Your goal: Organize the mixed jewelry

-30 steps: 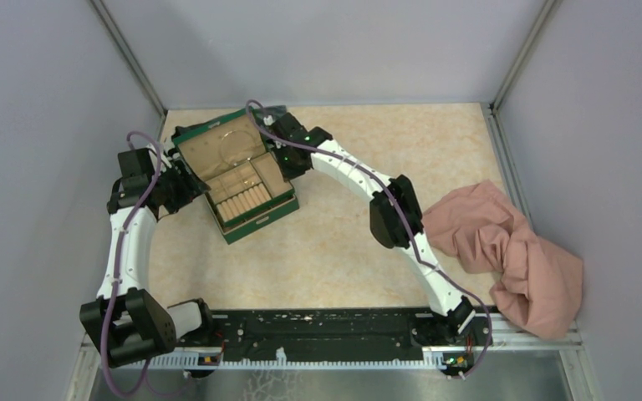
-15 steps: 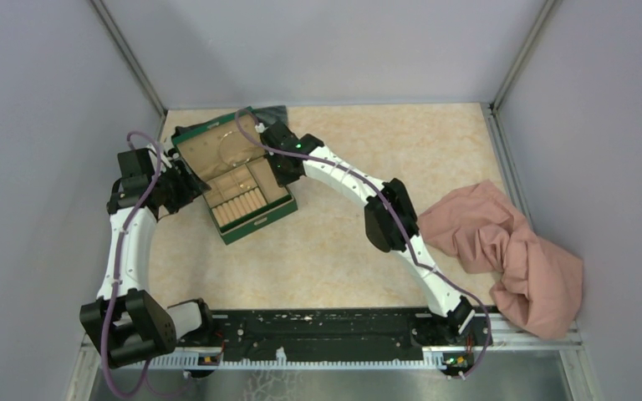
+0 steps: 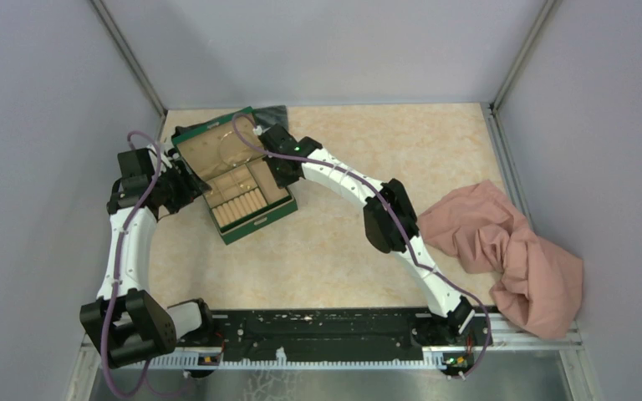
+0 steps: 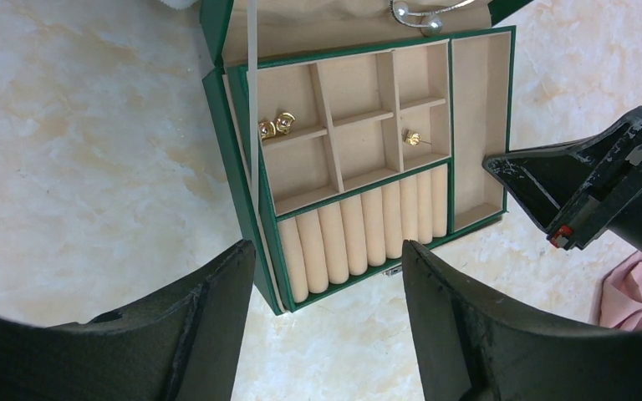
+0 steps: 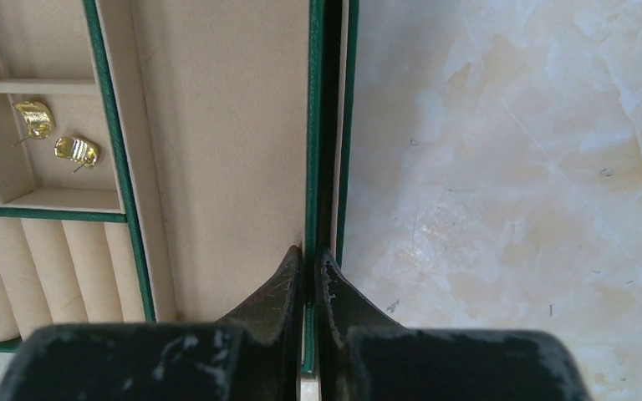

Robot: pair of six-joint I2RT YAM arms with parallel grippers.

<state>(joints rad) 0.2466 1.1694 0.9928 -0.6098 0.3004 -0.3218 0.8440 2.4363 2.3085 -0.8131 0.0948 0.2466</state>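
Note:
The green box (image 3: 259,219) with tan compartments lies open at the back left. A thin silvery hoop (image 4: 425,15) rests in its lid and also shows in the top view (image 3: 236,144). Two gold earrings (image 4: 274,127) lie in one small compartment and two more gold earrings (image 4: 411,137) in another; the second pair also shows in the right wrist view (image 5: 57,135). My right gripper (image 5: 309,255) is shut on the box's right wall (image 5: 314,125), seen from above (image 3: 272,171). My left gripper (image 4: 326,246) is open and empty, just left of the box (image 3: 185,180).
A crumpled pink cloth (image 3: 510,251) lies at the right edge of the table. A dark flat item (image 3: 272,111) sticks out behind the box lid. Grey walls close in on the left, back and right.
My right arm has barely moved and its gripper still sits on the box's right wall. The box has shifted slightly. The left arm has not moved.

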